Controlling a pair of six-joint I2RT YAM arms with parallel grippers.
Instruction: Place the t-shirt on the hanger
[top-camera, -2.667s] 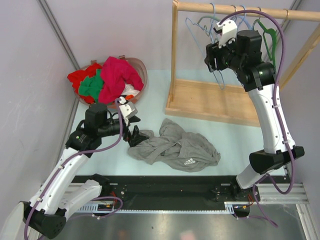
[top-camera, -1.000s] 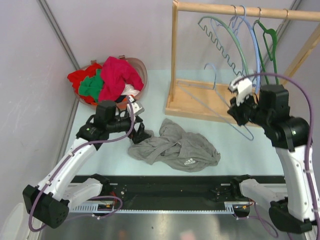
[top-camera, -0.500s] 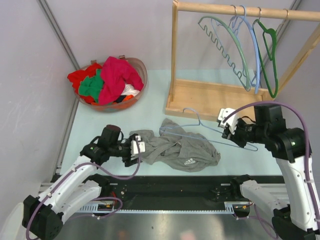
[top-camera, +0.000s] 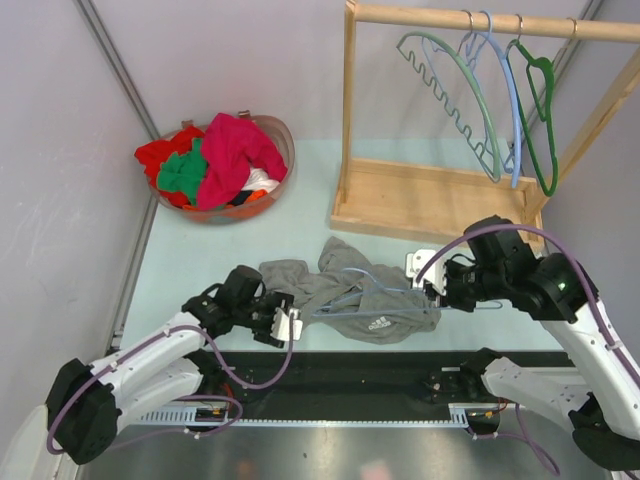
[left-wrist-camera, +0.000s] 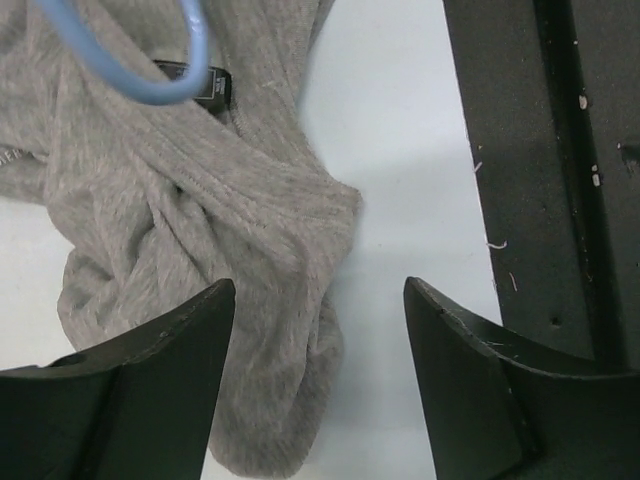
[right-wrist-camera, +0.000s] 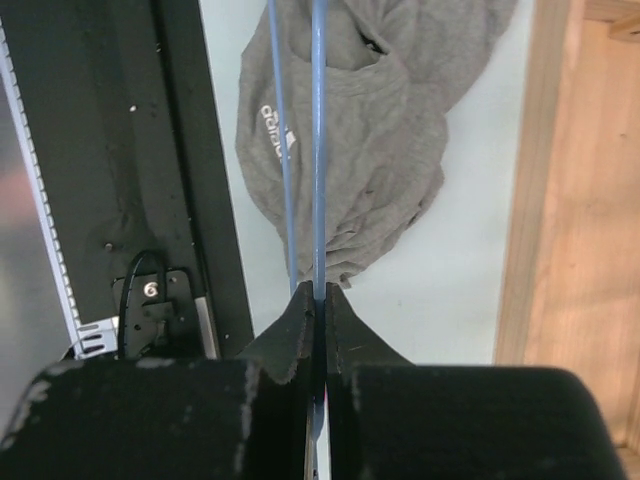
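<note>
The grey t-shirt (top-camera: 345, 290) lies crumpled on the table near the front edge. The pale blue hanger (top-camera: 380, 312) lies low across it, and my right gripper (top-camera: 432, 290) is shut on its wire at the shirt's right end. In the right wrist view the hanger wires (right-wrist-camera: 318, 150) run from the shut gripper (right-wrist-camera: 320, 295) out over the t-shirt (right-wrist-camera: 380, 150). My left gripper (top-camera: 290, 322) is open at the shirt's near left corner. In the left wrist view a fold of the t-shirt (left-wrist-camera: 200, 210) lies by the left finger of the gripper (left-wrist-camera: 318, 290), with the hanger's end corner above.
A basket (top-camera: 283, 140) of red, green and magenta garments stands at the back left. The wooden rack (top-camera: 440, 200) at the back right carries a sage-green hanger (top-camera: 455, 95), a blue one (top-camera: 515, 120) and a dark green one (top-camera: 545, 120). A black rail (top-camera: 350, 375) runs along the near edge.
The right arm has brought the hanger down and left onto the t-shirt. The left gripper moved toward the near edge to the shirt's corner, its jaws narrowing a little.
</note>
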